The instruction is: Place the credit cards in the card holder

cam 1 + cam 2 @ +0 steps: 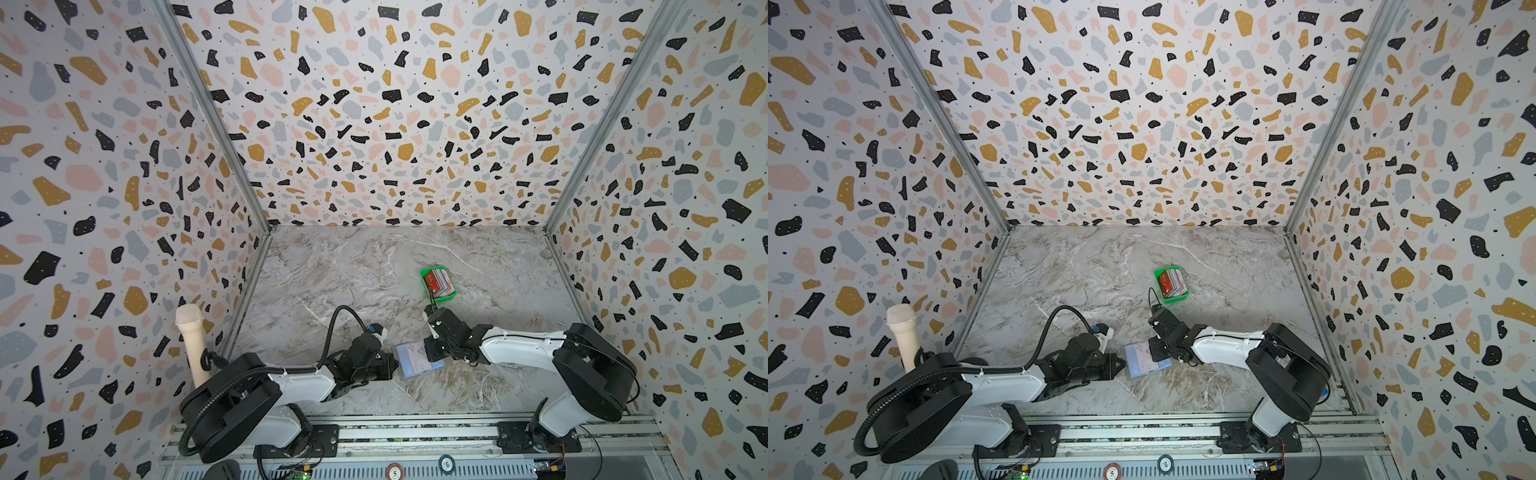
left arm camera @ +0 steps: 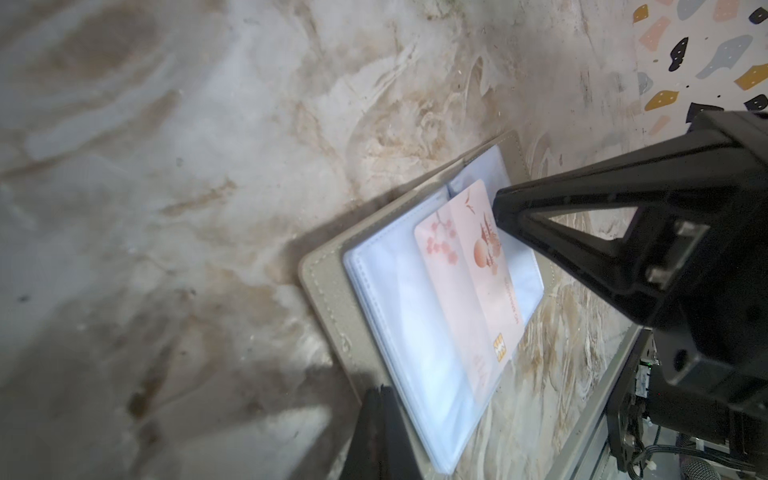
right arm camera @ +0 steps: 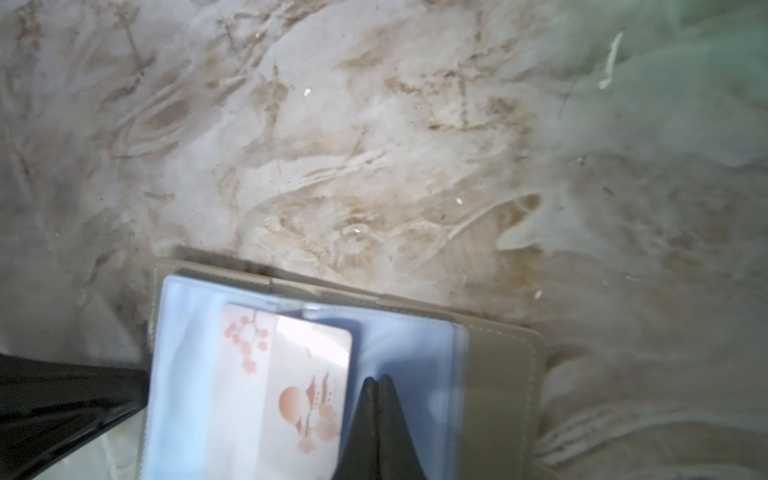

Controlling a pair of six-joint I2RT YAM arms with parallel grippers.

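**Seating the pink card**

The holder [image 1: 417, 360] lies open on the near middle of the table [image 1: 374, 270], between both grippers. A pink card [image 2: 469, 282] sits partly under a clear pocket. The right gripper [image 3: 379, 384], jaws pressed together and empty, rests its tip beside the card's edge. The left gripper [image 2: 382, 399], also pressed shut, appears to bear on the holder's left edge. The push likely wants to be low, slow and square to the pocket, with the left pinning the holder against sliding. More cards [image 1: 441, 282] wait in the green tray [image 1: 424, 274], farther back.
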